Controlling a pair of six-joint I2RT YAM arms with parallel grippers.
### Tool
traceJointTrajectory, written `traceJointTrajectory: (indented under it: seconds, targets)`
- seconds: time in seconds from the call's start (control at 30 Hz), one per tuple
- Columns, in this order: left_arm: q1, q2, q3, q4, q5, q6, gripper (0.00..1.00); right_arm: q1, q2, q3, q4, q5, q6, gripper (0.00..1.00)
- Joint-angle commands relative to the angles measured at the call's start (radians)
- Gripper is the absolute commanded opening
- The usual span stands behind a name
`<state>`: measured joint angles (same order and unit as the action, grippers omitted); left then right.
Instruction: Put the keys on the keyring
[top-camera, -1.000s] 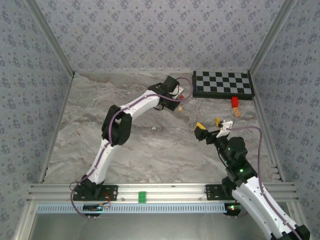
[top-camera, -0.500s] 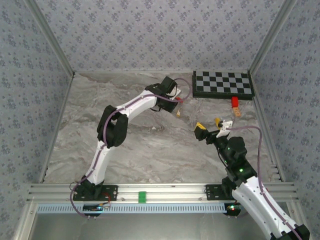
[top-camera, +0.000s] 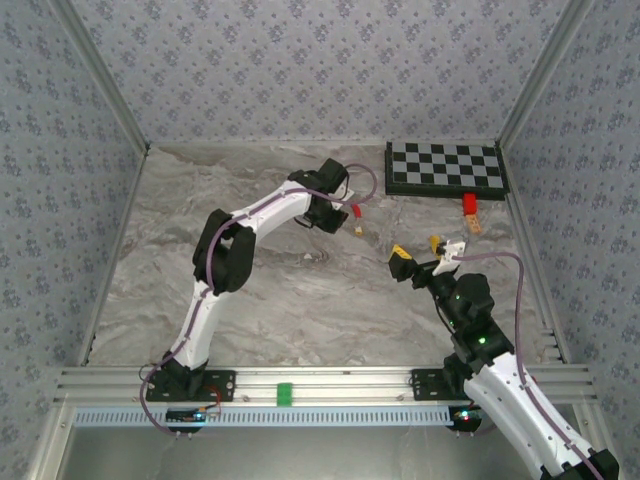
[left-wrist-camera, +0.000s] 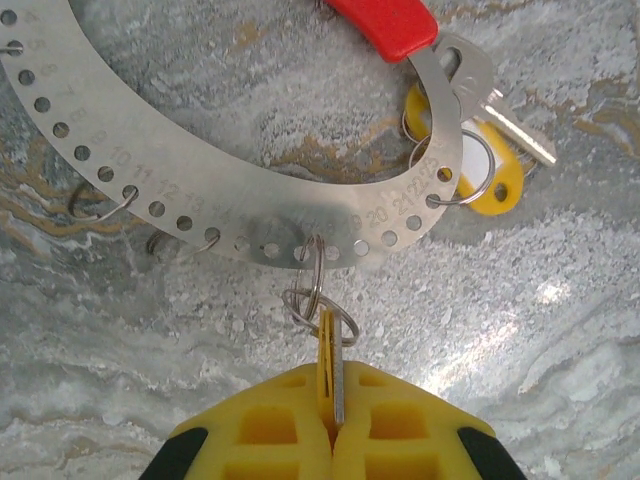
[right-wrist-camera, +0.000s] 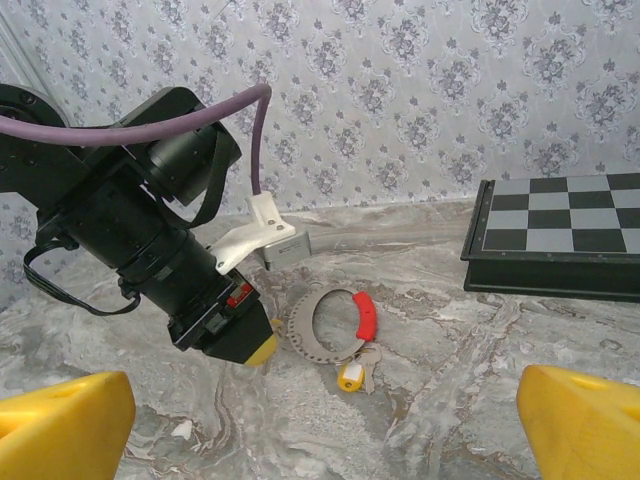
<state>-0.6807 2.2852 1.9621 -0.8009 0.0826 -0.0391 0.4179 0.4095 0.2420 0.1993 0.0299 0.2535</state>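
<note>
Both keys (left-wrist-camera: 492, 185) appear hung on keyring (left-wrist-camera: 230, 235), one at 6 o'clock pinched by left gripper (left-wrist-camera: 330, 440); right gripper (right-wrist-camera: 322, 425) is spread, empty.

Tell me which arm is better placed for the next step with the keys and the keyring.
Left. The left gripper is shut on a key, whose small ring hangs from a hole in the keyring. The right gripper is open, holds nothing and stands apart from the keyring.
</note>
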Motion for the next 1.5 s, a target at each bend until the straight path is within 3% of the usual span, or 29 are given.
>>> traceJointTrajectory:
  seconds: [0.0,0.4,0.87,1.27,1.3,1.43,1.47]
  targets:
    - [0.011,-0.007,0.0,-0.059,0.033,-0.012,0.0,-0.008,0.0,-0.005,0.033,-0.009,0.012,0.99]
    - [0.03,0.008,-0.031,-0.114,0.063,-0.003,0.03,-0.011,0.003,-0.007,0.038,-0.02,0.016,0.99]
    - [0.048,-0.023,-0.113,-0.112,0.068,0.002,0.19,-0.016,0.002,-0.007,0.039,-0.027,0.02,0.99]
    - [0.068,-0.142,-0.25,-0.093,0.057,-0.009,0.18,-0.019,0.003,-0.007,0.04,-0.03,0.023,0.99]
    - [0.067,-0.152,-0.259,-0.091,0.058,-0.009,0.19,-0.018,0.002,-0.007,0.042,-0.031,0.024,0.99]
    - [0.07,-0.202,-0.302,-0.057,0.073,-0.023,0.43,-0.019,0.003,-0.007,0.045,-0.034,0.025,0.99]
    - [0.072,-0.217,-0.312,-0.044,0.084,-0.027,0.44,-0.019,0.002,-0.007,0.045,-0.034,0.025,0.99]
